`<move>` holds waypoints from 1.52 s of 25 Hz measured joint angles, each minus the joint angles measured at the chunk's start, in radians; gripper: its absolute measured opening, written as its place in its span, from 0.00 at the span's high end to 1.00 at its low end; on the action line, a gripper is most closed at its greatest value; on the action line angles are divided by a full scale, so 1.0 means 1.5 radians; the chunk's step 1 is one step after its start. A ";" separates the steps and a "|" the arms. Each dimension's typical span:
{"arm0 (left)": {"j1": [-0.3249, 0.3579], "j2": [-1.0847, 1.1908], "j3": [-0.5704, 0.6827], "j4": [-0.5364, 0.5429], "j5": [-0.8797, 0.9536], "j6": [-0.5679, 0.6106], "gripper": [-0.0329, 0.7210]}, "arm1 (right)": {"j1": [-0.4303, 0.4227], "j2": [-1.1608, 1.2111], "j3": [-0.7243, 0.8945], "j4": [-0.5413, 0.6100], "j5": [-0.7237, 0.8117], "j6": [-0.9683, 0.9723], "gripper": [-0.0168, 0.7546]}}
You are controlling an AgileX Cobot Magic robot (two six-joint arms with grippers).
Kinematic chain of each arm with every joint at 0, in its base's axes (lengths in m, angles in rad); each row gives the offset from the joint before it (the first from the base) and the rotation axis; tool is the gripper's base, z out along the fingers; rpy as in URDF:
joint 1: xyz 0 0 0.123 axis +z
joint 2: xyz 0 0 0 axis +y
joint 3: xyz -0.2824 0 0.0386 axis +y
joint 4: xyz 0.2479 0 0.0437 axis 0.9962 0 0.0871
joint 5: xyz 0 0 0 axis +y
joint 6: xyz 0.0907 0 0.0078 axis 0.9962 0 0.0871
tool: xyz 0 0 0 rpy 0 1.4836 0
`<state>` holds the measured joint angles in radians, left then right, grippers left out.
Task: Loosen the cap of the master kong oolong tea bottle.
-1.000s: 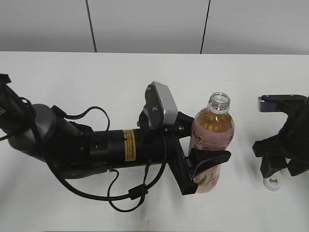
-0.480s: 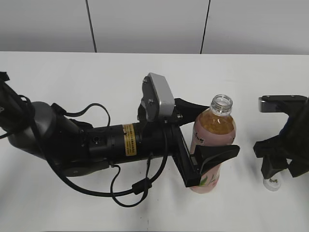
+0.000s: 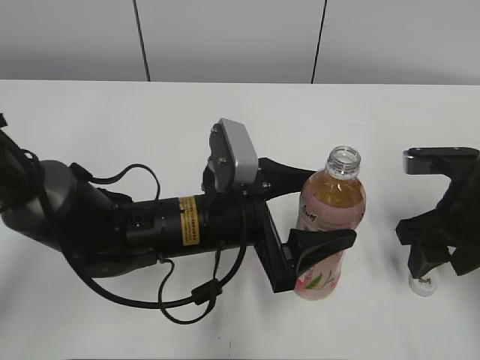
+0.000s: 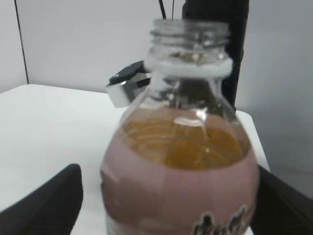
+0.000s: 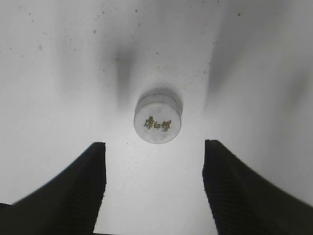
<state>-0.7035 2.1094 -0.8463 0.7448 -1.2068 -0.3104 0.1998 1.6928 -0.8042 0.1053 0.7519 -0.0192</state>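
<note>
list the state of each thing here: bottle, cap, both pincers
master kong oolong tea bottle: upright, uncapped, part full
cap: off, lying on the table, logo up
left pincer: open, astride the bottle
right pincer: open, empty, above the cap

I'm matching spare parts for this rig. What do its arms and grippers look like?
Both arms are black. The left arm is a thick rounded tube with a yellow warning label, loose black cables and a silver wrist camera housing. The left gripper and right gripper have black, wedge-shaped fingers with ribbed pads.
</note>
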 joint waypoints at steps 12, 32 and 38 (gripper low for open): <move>0.061 -0.001 0.049 0.095 -0.002 0.000 0.18 | 0.000 -0.011 0.000 0.001 -0.001 0.000 0.37; 0.204 -0.152 0.049 0.347 0.012 -0.059 0.35 | 0.000 -0.049 0.001 -0.004 0.002 -0.001 0.37; 0.204 -0.197 0.049 0.373 0.225 -0.031 0.57 | 0.000 -0.049 0.001 -0.003 -0.001 -0.001 0.37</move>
<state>-0.3979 1.8135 -0.7729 1.3050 -0.8697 -0.3573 0.1998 1.6187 -0.8034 0.1006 0.7510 -0.0203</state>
